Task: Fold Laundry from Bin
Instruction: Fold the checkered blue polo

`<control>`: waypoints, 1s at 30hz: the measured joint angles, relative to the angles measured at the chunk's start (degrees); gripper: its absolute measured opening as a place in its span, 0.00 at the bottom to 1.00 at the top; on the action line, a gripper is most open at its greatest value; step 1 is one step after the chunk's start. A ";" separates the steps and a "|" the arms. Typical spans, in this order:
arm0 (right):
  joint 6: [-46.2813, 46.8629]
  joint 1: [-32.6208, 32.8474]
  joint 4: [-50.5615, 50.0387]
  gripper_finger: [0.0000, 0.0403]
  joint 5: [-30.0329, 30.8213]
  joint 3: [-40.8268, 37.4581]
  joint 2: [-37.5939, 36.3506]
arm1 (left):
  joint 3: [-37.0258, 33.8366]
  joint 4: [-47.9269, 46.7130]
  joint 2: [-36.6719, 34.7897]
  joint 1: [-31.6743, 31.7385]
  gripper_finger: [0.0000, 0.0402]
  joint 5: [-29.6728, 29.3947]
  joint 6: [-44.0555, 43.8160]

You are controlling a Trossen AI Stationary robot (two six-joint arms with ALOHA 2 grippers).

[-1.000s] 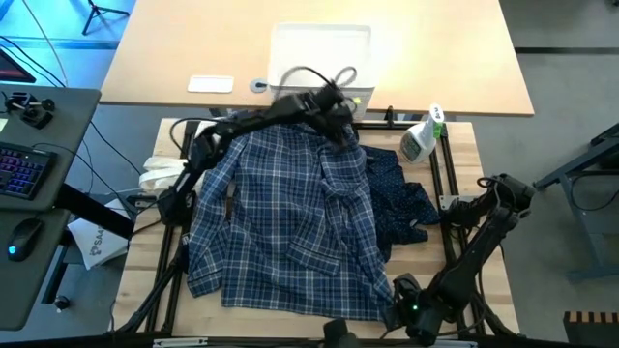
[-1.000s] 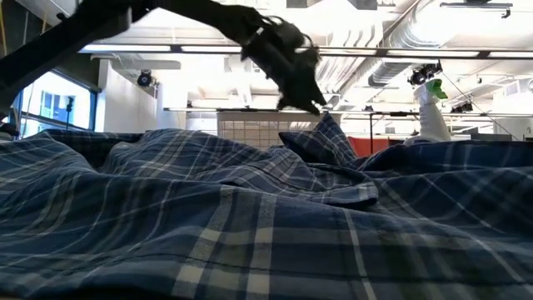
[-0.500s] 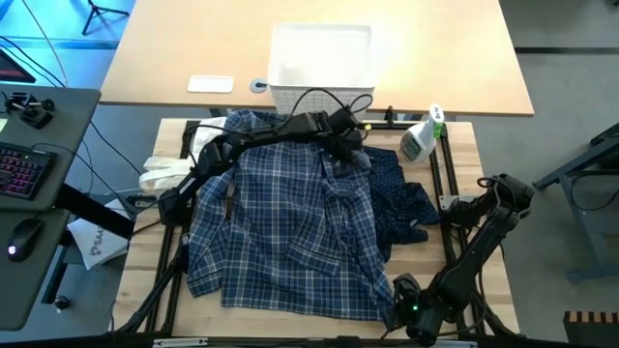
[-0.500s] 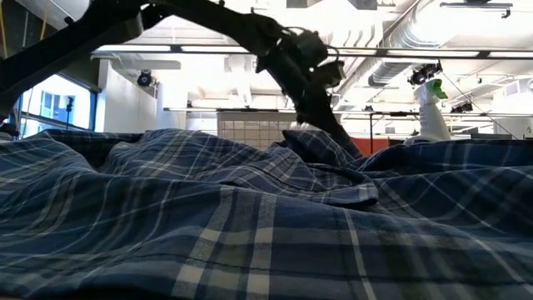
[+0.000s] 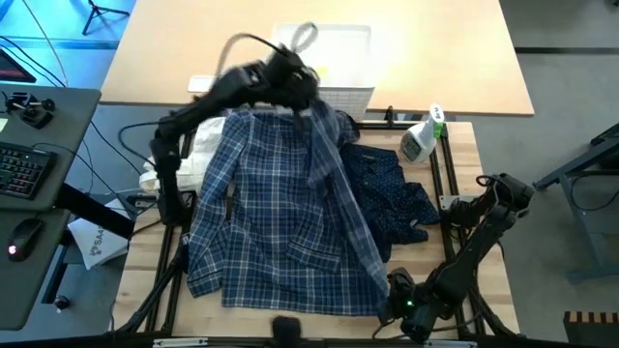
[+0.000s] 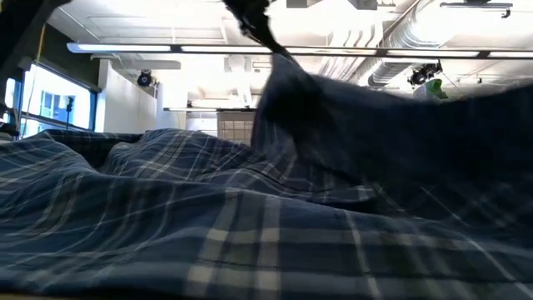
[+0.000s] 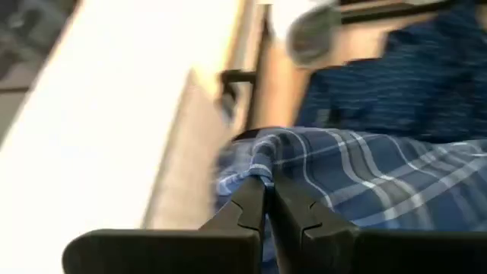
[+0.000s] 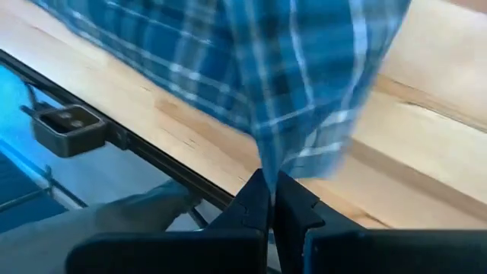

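The blue-white plaid shirt [image 5: 271,222] lies spread over the table's middle. Its far right part is lifted by my left gripper [image 5: 311,95], which is shut on it in front of the white bin [image 5: 324,58]. My right gripper [image 5: 392,288] sits at the table's near right and is shut on the shirt's near right corner. A ridge of cloth [image 5: 343,193] runs between the two grippers. Navy dotted trousers [image 5: 392,188] lie to the right, partly under the shirt. The low view shows the raised cloth [image 6: 291,100] blurred. My left gripper pinches a bunched fold of the shirt's far edge [image 7: 257,172] between its two fingers, coming slanting down from above. That part is lifted clear, and the cloth hangs down from it onto the table. My right gripper pinches the shirt's near right corner [image 8: 268,164] between its two fingers, close over the table's near edge. The cloth rises away from the fingers.
A spray bottle [image 5: 421,137] stands at the far right by the black frame rail [image 5: 447,174]. White cloth [image 5: 179,164] is heaped at the table's left edge. A metal bracket [image 8: 72,122] sits on the near rail beside my right gripper.
My left gripper dipped onto the shirt's far right part, took hold, then rose and swung toward the far left edge. That part of the shirt is now lifted clear and drawn into a ridge, while the rest stays spread on the table.
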 joint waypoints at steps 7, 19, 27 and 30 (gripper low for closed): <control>-8.93 -3.21 3.39 0.00 0.24 0.00 0.00 | -0.08 -5.28 1.97 9.05 0.00 1.18 -0.42; -11.80 -4.63 10.21 0.00 -3.81 0.00 -0.82 | -0.08 -8.32 7.82 11.04 0.00 5.27 0.53; 1.00 2.59 -13.57 0.00 -4.22 0.00 -10.36 | -0.08 6.18 8.15 5.58 0.00 9.59 -5.21; 6.03 6.80 -23.63 0.00 -4.07 0.00 -14.99 | -0.04 17.84 9.62 3.96 0.00 13.27 -11.44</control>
